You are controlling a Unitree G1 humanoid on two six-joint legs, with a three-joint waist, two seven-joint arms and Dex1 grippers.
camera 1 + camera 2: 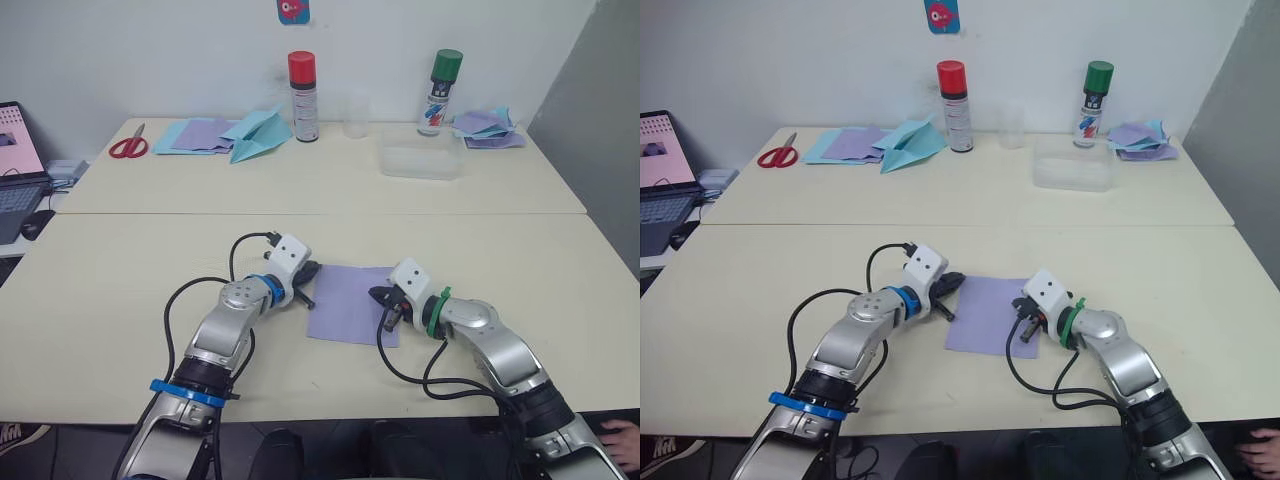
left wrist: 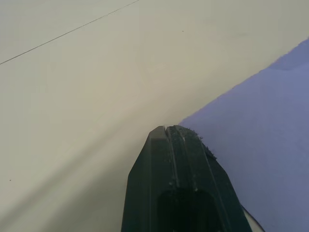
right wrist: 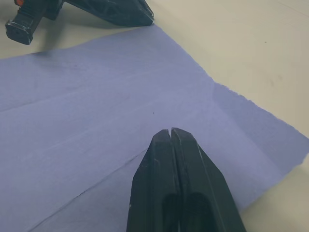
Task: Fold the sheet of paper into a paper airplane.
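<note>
We see the sheet of paper (image 1: 352, 304) flat on the counter (image 1: 500, 240) between both grippers, left gripper (image 1: 311, 270) at its 10 o'clock corner, right gripper (image 1: 380, 295) clenched empty like it; thin and limp, best pinched by a corner

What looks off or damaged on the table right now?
Little stands out. The purple sheet lies flat but skewed to the table edge, and in the right wrist view one edge looks ragged, as if torn rather than cut. Both hands, left and right, are shut at its opposite sides. Nothing spilled.
</note>
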